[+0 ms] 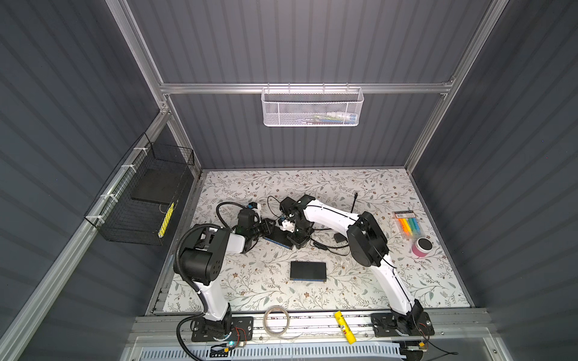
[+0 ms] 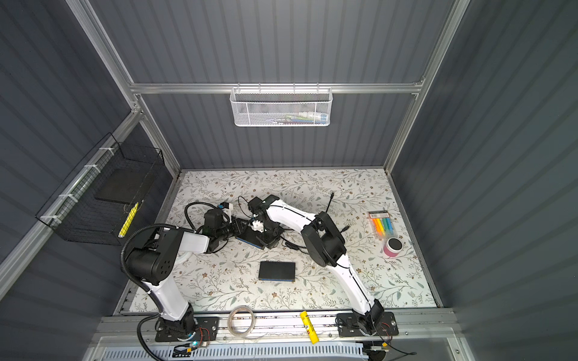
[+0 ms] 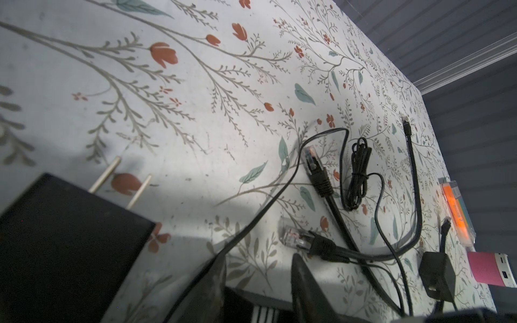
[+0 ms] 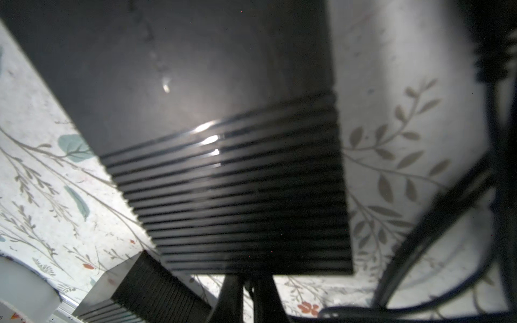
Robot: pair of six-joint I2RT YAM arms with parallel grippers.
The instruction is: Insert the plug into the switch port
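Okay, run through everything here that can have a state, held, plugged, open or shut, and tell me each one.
switch: lying flat, ports hidden.
left gripper: jaws apart either side of the switch's end, grip unclear.
right gripper: shut, at the switch's edge.
ethernet plug: loose, unplugged.
second ethernet plug: loose, unplugged.
power adapter: prongs bare, not plugged in.
spare black box: lying flat, untouched.

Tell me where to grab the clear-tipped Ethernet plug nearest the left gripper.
Grip the black boot just behind the clear tip, from above, jaws across its sides. The plug lies flat on the table, its cable trailing behind, so this probably leaves the tip free to insert.
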